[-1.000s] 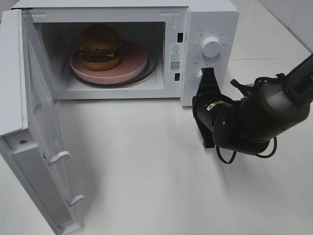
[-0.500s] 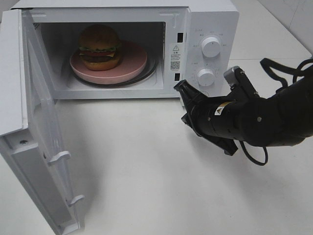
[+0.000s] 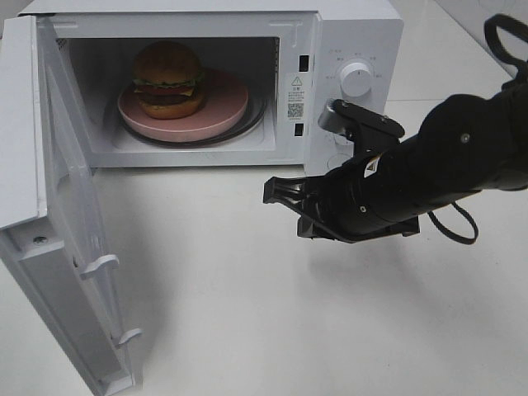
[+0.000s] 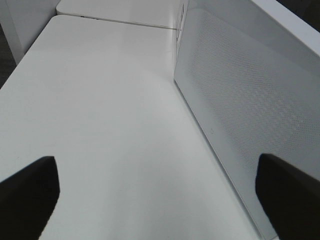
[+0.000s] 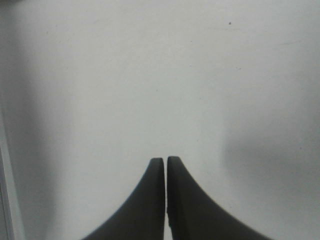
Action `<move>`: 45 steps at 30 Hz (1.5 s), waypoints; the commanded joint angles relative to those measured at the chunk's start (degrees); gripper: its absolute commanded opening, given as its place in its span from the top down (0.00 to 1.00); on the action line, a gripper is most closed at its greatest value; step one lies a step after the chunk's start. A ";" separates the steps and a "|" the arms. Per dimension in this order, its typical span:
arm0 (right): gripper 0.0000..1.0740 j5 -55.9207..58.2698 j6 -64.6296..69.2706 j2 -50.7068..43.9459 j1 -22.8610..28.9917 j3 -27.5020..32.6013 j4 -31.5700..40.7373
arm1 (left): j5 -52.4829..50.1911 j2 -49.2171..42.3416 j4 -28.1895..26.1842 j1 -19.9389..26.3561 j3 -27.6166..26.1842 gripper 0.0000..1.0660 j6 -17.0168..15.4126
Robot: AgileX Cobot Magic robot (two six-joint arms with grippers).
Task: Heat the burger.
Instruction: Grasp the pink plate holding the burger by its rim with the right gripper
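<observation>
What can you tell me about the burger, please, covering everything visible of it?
The burger is tall and stands upright: a glossy golden-brown domed bun on top, then green lettuce, red tomato, yellow cheese, a dark patty and a bottom bun. It sits on the left part of a round pink plate inside the microwave, whose door is wide open. Only the plate touches it.
</observation>
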 commanded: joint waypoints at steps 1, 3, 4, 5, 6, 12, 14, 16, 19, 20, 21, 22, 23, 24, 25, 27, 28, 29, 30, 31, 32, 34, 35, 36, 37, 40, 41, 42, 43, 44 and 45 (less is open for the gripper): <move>0.95 5.50 -6.13 -0.57 -0.34 -3.27 -4.07 | 0.00 -0.23 -0.46 0.17 0.17 0.06 -0.23; 0.95 8.71 -10.77 -0.57 -0.34 -5.44 -6.47 | 0.00 -0.23 -0.46 0.17 0.17 0.06 -0.23; 0.95 10.31 -13.12 -0.57 -0.34 -6.36 -7.28 | 0.00 -0.23 -0.46 0.17 0.17 0.06 -0.23; 0.95 14.55 -18.96 -0.57 -0.34 -8.59 -9.17 | 0.00 -0.23 -0.46 0.17 0.17 0.06 -0.23; 0.95 14.55 -18.96 -0.57 -0.34 -8.59 -9.17 | 0.00 -0.23 -0.46 0.17 0.17 0.06 -0.23; 0.95 26.47 -44.46 -0.57 -0.34 -15.64 -11.69 | 0.00 -0.23 -0.46 0.17 0.17 0.06 -0.23; 0.95 27.10 -47.50 -0.57 -0.34 -16.21 -12.15 | 0.00 -0.23 -0.46 0.17 0.17 0.06 -0.23; 0.95 28.53 -58.27 -0.57 -0.34 -17.88 -13.81 | 0.00 -0.23 -0.46 0.17 0.17 0.06 -0.23; 0.95 28.82 -65.83 -0.57 -0.34 -18.51 -14.21 | 0.00 -0.23 -0.46 0.17 0.17 0.06 -0.23; 0.95 28.82 -69.90 -0.57 -0.34 -18.79 -14.21 | 0.00 -0.23 -0.46 0.17 0.17 0.06 -0.23; 0.95 28.76 -77.41 -0.57 -0.34 -19.08 -14.67 | 0.00 -0.23 -0.46 0.17 0.17 0.06 -0.23; 0.95 28.76 -77.41 -0.57 -0.34 -19.08 -14.67 | 0.00 -0.23 -0.46 0.17 0.17 0.06 -0.23; 0.94 28.48 -81.65 -0.57 -0.34 -19.08 -15.01 | 0.00 -0.23 -0.46 0.17 0.17 0.06 -0.23; 0.94 28.19 -88.64 -0.57 -0.34 -19.08 -16.33 | 0.00 -0.23 -0.46 0.17 0.17 0.06 -0.23; 0.94 28.19 -88.64 -0.57 -0.34 -19.08 -16.33 | 0.00 -0.23 -0.46 0.17 0.17 0.06 -0.23; 0.94 28.19 -95.74 -0.57 -0.34 -19.08 -18.16 | 0.00 -0.23 -0.46 0.17 0.17 0.06 -0.23; 0.94 28.19 -95.74 -0.57 -0.34 -19.08 -18.16 | 0.00 -0.23 -0.46 0.17 0.17 0.06 -0.23; 0.93 28.19 -97.80 -0.57 -0.34 -19.08 -19.37 | 0.00 -0.23 -0.46 0.17 0.17 0.06 -0.23; 0.93 28.19 -98.55 -0.57 -0.23 -19.08 -20.17 | 0.00 -0.23 -0.46 0.17 0.17 0.06 -0.23; 0.93 28.19 -98.55 -0.57 -0.23 -19.08 -20.17 | 0.00 -0.23 -0.46 0.17 0.17 0.06 -0.23; 0.92 28.07 -99.18 -0.57 -0.17 -19.08 -21.89 | 0.00 -0.23 -0.46 0.17 0.17 0.06 -0.23; 0.92 28.07 -99.58 -0.57 -0.17 -19.08 -23.20 | 0.00 -0.23 -0.46 0.17 0.17 0.06 -0.23; 0.90 28.07 -99.69 -0.57 -0.17 -19.08 -23.55 | 0.00 -0.23 -0.46 0.17 0.17 0.06 -0.23; 0.90 28.07 -99.69 -0.57 -0.17 -19.08 -23.55 | 0.00 -0.23 -0.46 0.17 0.17 0.06 -0.23; 0.88 28.02 -99.87 -0.57 -0.17 -19.08 -24.52 | 0.00 -0.23 -0.46 0.17 0.17 0.06 -0.23; 0.83 27.44 -100.10 -0.57 -0.17 -19.08 -25.04 | 0.00 -0.23 -0.46 0.17 0.17 0.06 -0.23; 0.83 27.44 -100.10 -0.57 -0.17 -19.08 -25.04 | 0.00 -0.23 -0.46 0.17 0.17 0.06 -0.23; 0.76 25.95 -100.10 -0.57 -0.17 -19.08 -25.84 | 0.00 -0.23 -0.46 0.17 0.17 0.06 -0.23; 0.73 25.15 -100.04 -0.57 -0.17 -19.08 -25.95 | 0.00 -0.23 -0.46 0.17 0.17 0.06 -0.23; 0.73 25.15 -100.04 -0.57 -0.17 -19.08 -25.95 | 0.00 -0.23 -0.46 0.17 0.17 0.06 -0.23; 0.63 23.49 -99.24 -0.57 -0.17 -19.08 -26.01 | 0.00 -0.23 -0.46 0.17 0.17 0.06 -0.23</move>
